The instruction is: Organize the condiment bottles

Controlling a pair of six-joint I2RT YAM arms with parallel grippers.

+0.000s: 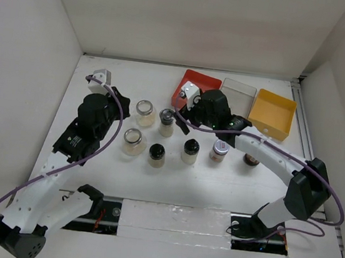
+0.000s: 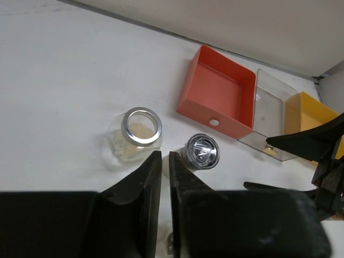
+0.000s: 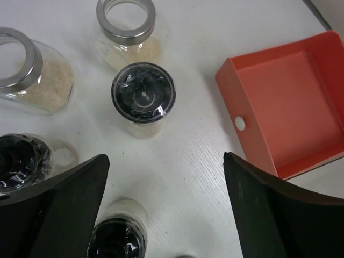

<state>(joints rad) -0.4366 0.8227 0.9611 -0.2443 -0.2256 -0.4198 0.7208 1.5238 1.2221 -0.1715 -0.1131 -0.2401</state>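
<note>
My right claw (image 3: 164, 161) hangs spread wide with nothing in it, above the grey shaker (image 3: 143, 92), which stands at the upper middle of the wrist view. My left claw (image 2: 165, 156) is pinched almost closed (only a slit shows) and is empty, its tips high above the table. In the top view, the front row across the centre runs from the second glass jar (image 1: 133, 141) to the left black shaker (image 1: 157, 153), the right black shaker (image 1: 190, 150), the labelled jar (image 1: 219, 150) and the brown bottle (image 1: 251, 159), half hidden under my right arm. The red tray (image 1: 207, 81), clear tray (image 1: 238, 90) and yellow tray (image 1: 273, 110) sit at the upper right.
</note>
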